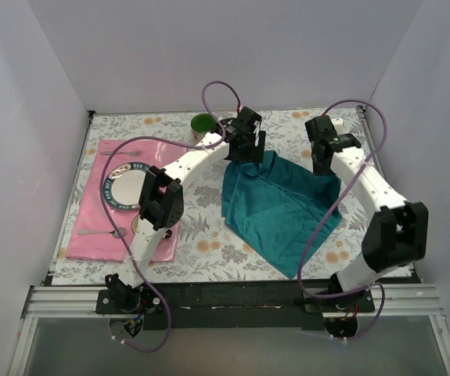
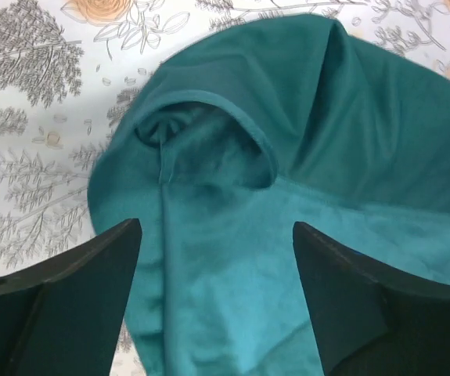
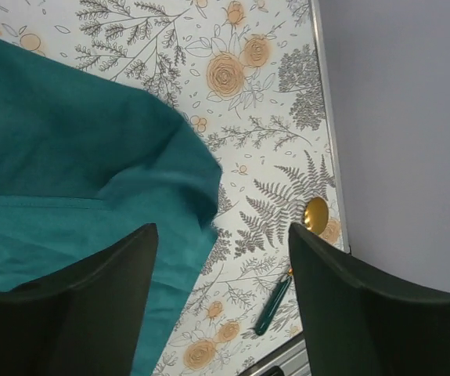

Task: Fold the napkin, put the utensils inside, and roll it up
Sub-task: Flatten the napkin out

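Observation:
The teal napkin (image 1: 279,207) lies spread and rumpled on the flowered tablecloth, right of centre. My left gripper (image 1: 244,149) is open over its far left corner; in the left wrist view (image 2: 217,225) the jaws stand wide apart above a bunched fold of the napkin (image 2: 209,157). My right gripper (image 1: 322,153) is open and empty over the napkin's far right corner (image 3: 91,172), its fingers straddling cloth edge and table (image 3: 223,229). A spoon (image 3: 287,274) with a gold bowl and dark green handle lies by the table's metal edge, beyond the right finger.
A pink placemat (image 1: 91,235) on the left bears a plate (image 1: 127,186), a fork (image 1: 119,153) and a spoon (image 1: 103,232). A green mug (image 1: 203,124) stands at the back near the left gripper. Grey walls enclose the table.

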Tool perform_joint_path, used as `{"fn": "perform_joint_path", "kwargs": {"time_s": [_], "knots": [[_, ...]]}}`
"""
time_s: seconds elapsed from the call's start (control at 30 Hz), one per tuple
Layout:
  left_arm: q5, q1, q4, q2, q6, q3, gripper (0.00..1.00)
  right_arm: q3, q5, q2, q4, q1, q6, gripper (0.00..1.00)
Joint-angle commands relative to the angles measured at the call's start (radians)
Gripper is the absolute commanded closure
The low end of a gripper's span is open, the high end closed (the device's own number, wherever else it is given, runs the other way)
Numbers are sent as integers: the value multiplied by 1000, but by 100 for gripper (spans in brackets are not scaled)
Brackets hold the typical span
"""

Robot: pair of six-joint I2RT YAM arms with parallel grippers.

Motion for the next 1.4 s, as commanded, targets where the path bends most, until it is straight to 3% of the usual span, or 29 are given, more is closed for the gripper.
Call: {"fn": "perform_joint_path", "kwargs": {"time_s": [0.0,0.03,0.13,0.17,0.23,0.27,0.4,0.57,0.7,0.83,1.13,1.2,1.3,1.37], "knots": [[-36,-33,63,-314,6,-119,20,118,-55,98,-4,-35,-32,22],[-13,-38,119,-424,3,-273,20,118,-62,104,-2,-32,-29,22],[87,-38,234,-651,-29,-524,19,56,-84,72,54,-15,-38,22],[102,-36,255,-698,-40,-681,19,15,-163,63,80,-12,-52,22],[121,-30,317,-784,-87,-818,21,-33,-261,42,172,11,-76,23],[130,-27,342,-850,-96,-948,23,-84,-411,36,212,22,-86,23],[116,-24,420,-936,-130,-1121,32,-154,-490,26,407,137,-77,22],[57,-24,483,-941,-184,-1188,34,-133,-561,91,619,172,-34,24],[1,-18,549,-897,-224,-1247,35,-55,-553,210,642,172,-26,27],[-28,-12,554,-850,-254,-1244,40,37,-512,318,613,188,-41,38],[-37,-9,583,-832,-248,-1242,39,63,-440,419,656,212,-87,55],[-33,-7,580,-807,-242,-1227,38,68,-425,430,670,211,-109,64],[-24,-7,585,-777,-236,-1215,37,124,-307,462,677,211,-188,98],[-11,-6,585,-761,-232,-1209,37,172,-158,502,693,206,-287,99]]}}
